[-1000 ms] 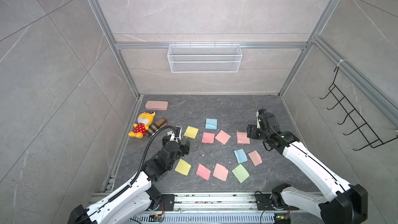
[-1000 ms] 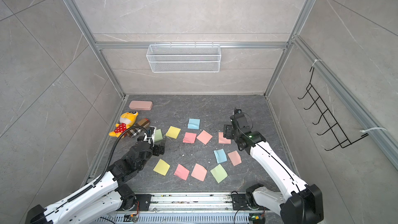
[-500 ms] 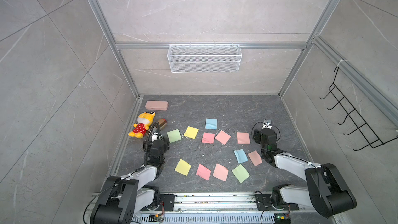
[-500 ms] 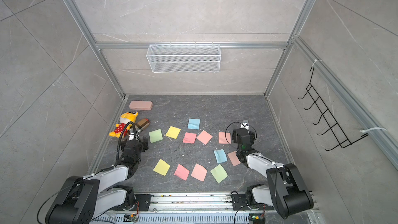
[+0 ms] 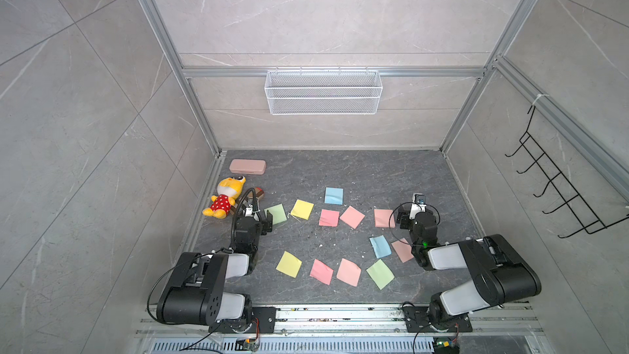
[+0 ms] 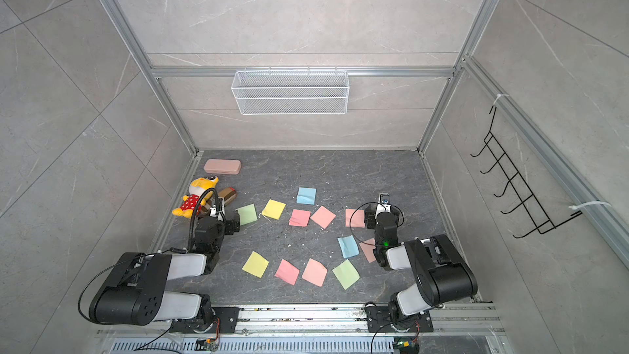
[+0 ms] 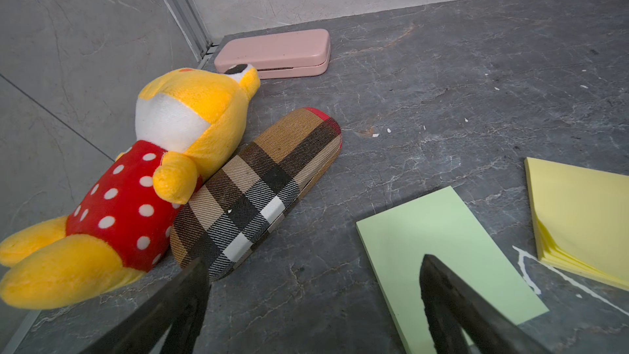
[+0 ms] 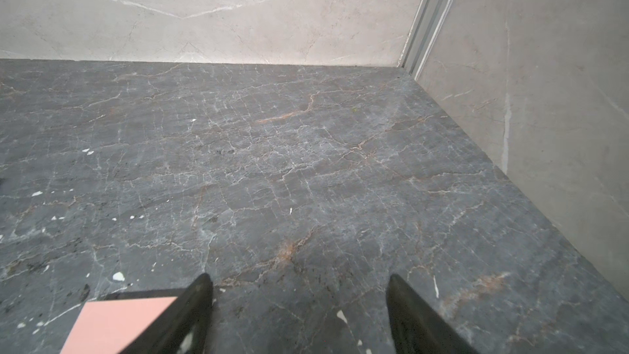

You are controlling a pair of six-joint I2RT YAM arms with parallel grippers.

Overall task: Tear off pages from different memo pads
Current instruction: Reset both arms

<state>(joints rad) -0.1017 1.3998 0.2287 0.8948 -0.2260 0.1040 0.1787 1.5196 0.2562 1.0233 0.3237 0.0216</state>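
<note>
Left gripper [image 7: 313, 263] drawn back low, spread empty at green pad [image 7: 442, 250] edge, right gripper [image 8: 301, 279] likewise beside salmon pad [image 8: 115, 321], bare floor [image 8: 306, 165] ahead.

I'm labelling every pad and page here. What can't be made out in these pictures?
- Green memo pad, left wrist view: near end behind a left gripper finger and off-frame.
- Salmon memo pad, right wrist view: cut by the frame edge, corner behind a right gripper finger.
- Plaid glasses case, in a top view: mostly behind the left gripper's cable.
- Salmon page, in a top view: partly behind the right arm.
</note>
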